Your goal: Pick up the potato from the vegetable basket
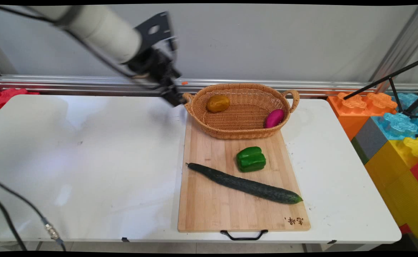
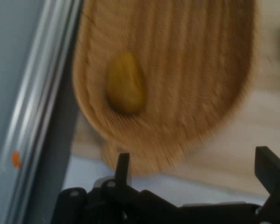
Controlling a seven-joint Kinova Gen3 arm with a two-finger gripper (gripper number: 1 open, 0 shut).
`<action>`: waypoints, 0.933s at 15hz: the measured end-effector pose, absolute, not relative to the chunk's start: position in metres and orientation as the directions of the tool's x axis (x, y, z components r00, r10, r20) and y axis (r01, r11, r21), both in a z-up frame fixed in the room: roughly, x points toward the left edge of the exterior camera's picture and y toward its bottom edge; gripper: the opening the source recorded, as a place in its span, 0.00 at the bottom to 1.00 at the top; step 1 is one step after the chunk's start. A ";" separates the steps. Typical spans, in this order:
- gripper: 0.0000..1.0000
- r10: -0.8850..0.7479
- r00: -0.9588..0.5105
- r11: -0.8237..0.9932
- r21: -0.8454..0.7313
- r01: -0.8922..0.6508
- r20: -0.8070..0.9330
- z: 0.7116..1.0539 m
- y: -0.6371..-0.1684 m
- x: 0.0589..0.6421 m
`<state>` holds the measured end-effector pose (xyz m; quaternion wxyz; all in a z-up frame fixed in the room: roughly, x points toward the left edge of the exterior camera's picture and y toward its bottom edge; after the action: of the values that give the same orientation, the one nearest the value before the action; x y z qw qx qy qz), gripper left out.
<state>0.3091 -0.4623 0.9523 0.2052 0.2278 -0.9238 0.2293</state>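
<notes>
Nearest us lay a cucumber (image 1: 244, 184) on the cutting board (image 1: 209, 207), while our gripper (image 2: 196, 170), jaws spread wide and empty, hung just left of the wicker basket (image 1: 230, 132) holding a yellow fruit (image 1: 218, 103).

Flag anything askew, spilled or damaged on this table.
Nothing stands out. The basket sits upright on the board, holding a yellow fruit and a magenta one; pepper and cucumber lie intact.
</notes>
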 end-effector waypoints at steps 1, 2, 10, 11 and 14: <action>1.00 -0.323 -0.809 0.779 -0.347 -0.522 0.491 0.952 -0.474 0.296; 1.00 -0.324 -0.804 0.765 -0.361 -0.533 0.499 0.951 -0.488 0.282; 1.00 -0.442 -0.763 0.691 -0.364 -0.625 0.472 0.888 -0.582 0.244; 1.00 -0.456 -0.759 0.685 -0.363 -0.632 0.464 0.877 -0.593 0.244; 1.00 -0.484 -0.747 0.678 -0.344 -0.649 0.455 0.852 -0.616 0.240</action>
<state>0.2405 -0.6156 0.8524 0.1657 0.3143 -0.9010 0.2489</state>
